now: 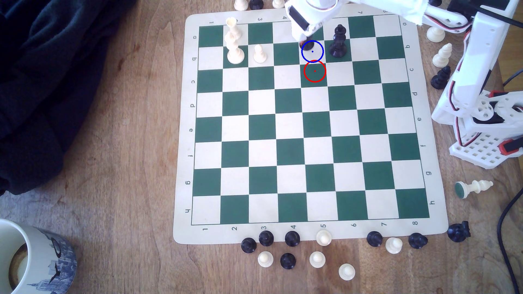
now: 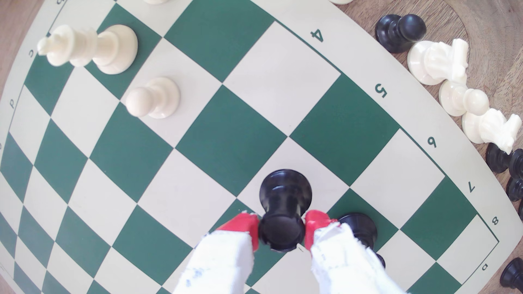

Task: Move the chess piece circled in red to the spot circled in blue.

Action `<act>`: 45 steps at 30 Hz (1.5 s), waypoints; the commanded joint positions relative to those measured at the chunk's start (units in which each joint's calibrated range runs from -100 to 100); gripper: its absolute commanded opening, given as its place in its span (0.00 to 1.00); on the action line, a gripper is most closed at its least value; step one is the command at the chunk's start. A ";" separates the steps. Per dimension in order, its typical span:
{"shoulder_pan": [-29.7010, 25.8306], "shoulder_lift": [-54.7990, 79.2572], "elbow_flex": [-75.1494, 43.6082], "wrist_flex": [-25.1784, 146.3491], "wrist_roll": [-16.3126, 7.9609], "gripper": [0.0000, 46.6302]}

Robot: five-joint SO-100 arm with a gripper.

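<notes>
Gripper (image 2: 281, 230): red fingertips clamped on the head of the chess piece (image 2: 284, 209) | Piece: base over the cream blue-ringed spot (image 1: 316, 55) | Red-ringed green square: vacant | Remaining, likely: release, lift clear.

Wooden tabletop (image 1: 119, 141) carries a chess mat (image 1: 308, 232), a mug (image 1: 34, 260), dark cloth (image 1: 42, 70), the arm's base (image 1: 481, 147), and loose pieces (one pale piece (image 1: 474, 188) lying toppled).

On the chessboard (image 1: 315, 154) stood five pieces: three cream, two taller cream pieces (image 1: 234, 42) and one cream pawn (image 1: 259, 53); two black, one tall black piece (image 1: 338, 41) and one stout black piece (image 2: 281, 195).
</notes>
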 commanded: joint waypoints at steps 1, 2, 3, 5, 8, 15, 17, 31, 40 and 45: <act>-0.04 -0.98 -0.21 -0.76 0.05 0.08; -0.04 -0.89 -0.03 -0.76 0.05 0.08; -0.04 -0.72 0.06 -0.84 0.05 0.08; 0.04 -0.21 0.79 -1.41 0.10 0.08; 0.12 0.21 1.69 -2.07 0.10 0.08; 0.20 0.47 2.51 -2.80 0.10 0.08; 0.35 0.38 2.51 -2.80 0.10 0.23; 1.92 -10.91 0.79 -0.10 0.39 0.45; -2.23 -24.15 1.42 3.26 1.12 0.30; -5.83 -37.73 19.73 -9.60 2.05 0.07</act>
